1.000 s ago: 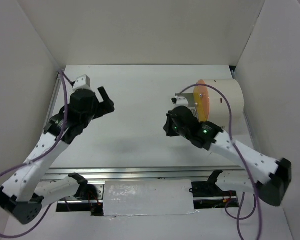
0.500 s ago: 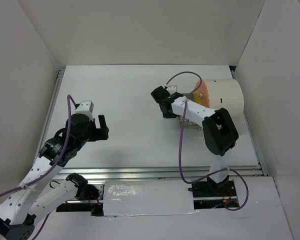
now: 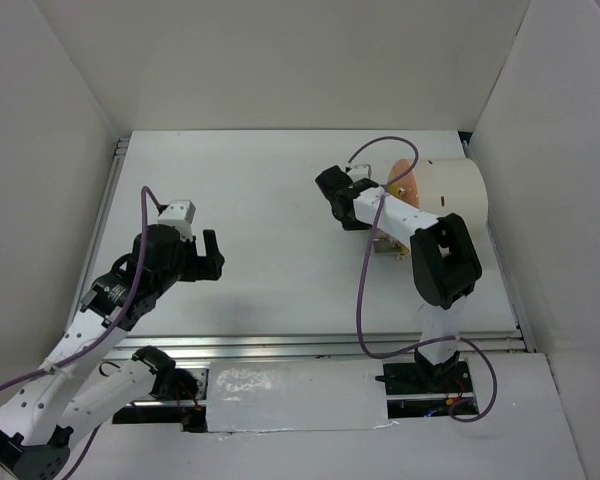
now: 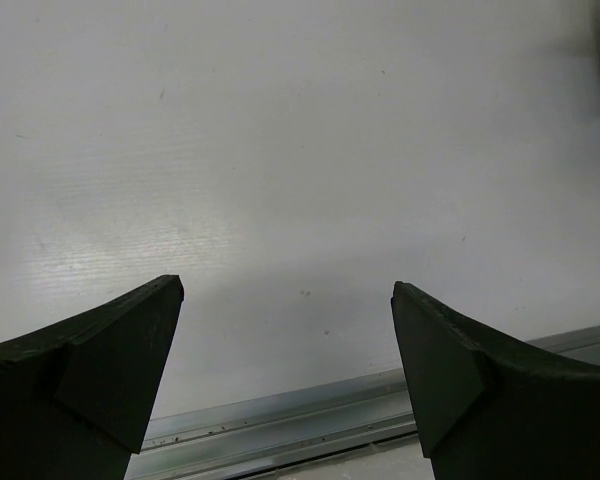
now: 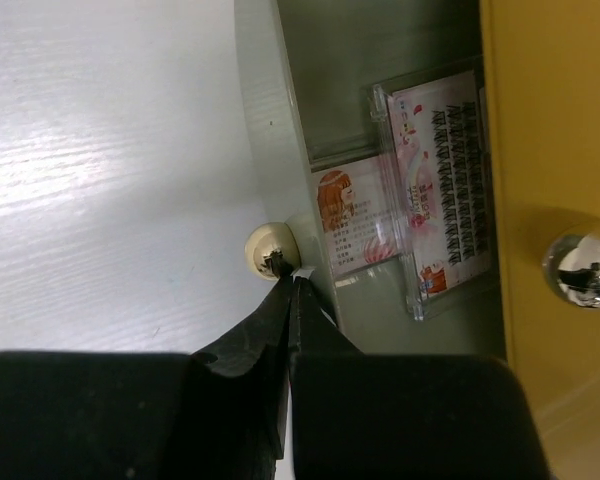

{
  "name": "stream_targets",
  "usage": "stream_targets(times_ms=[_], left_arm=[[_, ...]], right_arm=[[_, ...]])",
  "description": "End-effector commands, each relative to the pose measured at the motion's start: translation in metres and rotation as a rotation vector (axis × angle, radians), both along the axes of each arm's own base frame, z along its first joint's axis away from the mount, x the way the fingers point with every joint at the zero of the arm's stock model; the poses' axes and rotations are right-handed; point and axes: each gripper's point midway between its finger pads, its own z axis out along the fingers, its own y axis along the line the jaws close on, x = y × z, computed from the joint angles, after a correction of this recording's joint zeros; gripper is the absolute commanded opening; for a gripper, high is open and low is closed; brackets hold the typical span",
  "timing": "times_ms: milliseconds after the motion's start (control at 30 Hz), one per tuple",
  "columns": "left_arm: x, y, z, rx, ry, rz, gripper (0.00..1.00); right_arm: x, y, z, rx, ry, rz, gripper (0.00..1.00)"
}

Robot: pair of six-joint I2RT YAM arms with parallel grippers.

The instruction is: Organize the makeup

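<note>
In the right wrist view, two white pink-printed packets lie in a pulled-out grey drawer (image 5: 380, 80): a lash packet (image 5: 442, 190) and a smaller packet (image 5: 358, 222). My right gripper (image 5: 288, 275) is shut, its tips against the drawer's front wall at the cream knob (image 5: 268, 247). From above, the right gripper (image 3: 332, 195) sits just left of the white cylinder (image 3: 450, 200) with its orange front (image 3: 403, 185). My left gripper (image 3: 212, 258) is open and empty above bare table (image 4: 287, 370). No palettes or sticks are in view.
An orange drawer front (image 5: 540, 120) with a silver knob (image 5: 583, 262) stands to the right of the open drawer. A metal rail (image 4: 310, 420) runs along the table's near edge below the left gripper. White walls enclose the table on three sides.
The right arm swung from a low reach to a folded pose; its gripper then shifted slightly right toward the cylinder. The left gripper dropped back toward the near-left.
</note>
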Motion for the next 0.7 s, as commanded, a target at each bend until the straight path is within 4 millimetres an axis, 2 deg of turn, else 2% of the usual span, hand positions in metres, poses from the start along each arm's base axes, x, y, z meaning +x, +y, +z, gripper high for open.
stream_targets(times_ms=[0,233,667], left_arm=[[0.005,-0.006,0.011,-0.021,-0.048,-0.033,0.99],[0.005,-0.010,0.006,-0.015,-0.026,-0.052,0.99],[0.004,-0.012,0.008,-0.023,-0.034,-0.065,0.99]], right_arm=[[0.009,-0.021,0.012,-0.064,-0.040,-0.043,0.00],[0.017,-0.043,0.007,-0.105,-0.023,-0.083,0.00],[0.014,-0.073,0.001,-0.252,-0.004,-0.146,0.00]])
